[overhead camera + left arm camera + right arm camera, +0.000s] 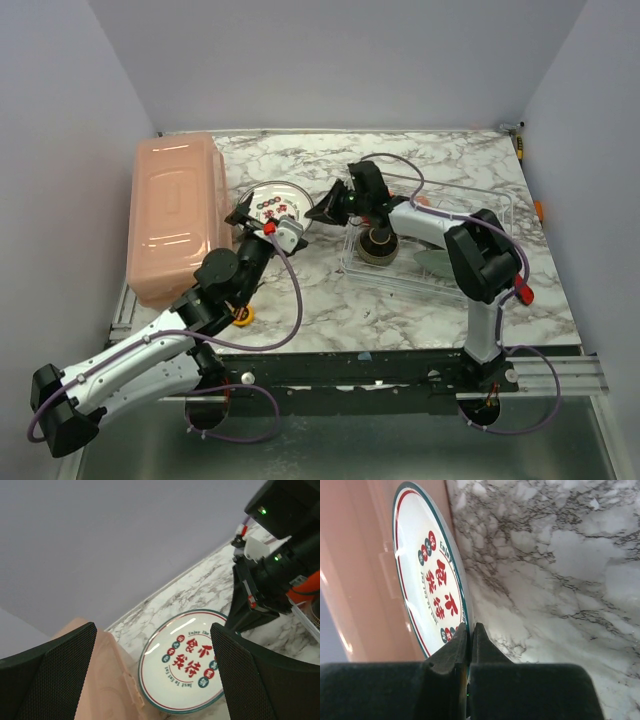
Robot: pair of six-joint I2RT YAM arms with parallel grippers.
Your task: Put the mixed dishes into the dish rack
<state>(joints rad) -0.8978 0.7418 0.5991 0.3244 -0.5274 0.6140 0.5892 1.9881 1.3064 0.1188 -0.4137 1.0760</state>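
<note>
Right wrist view: the plate (427, 570) is being pinched at its rim by the right gripper (470, 626).
It is being held beside the tub (355, 580); the left gripper (152, 627) is being held apart.

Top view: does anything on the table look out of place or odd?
A yellow tape measure lies on the table beside the left arm; it is no dish. The round plate is outside the dish rack, beside the pink tub, with the right gripper shut on its rim.
</note>
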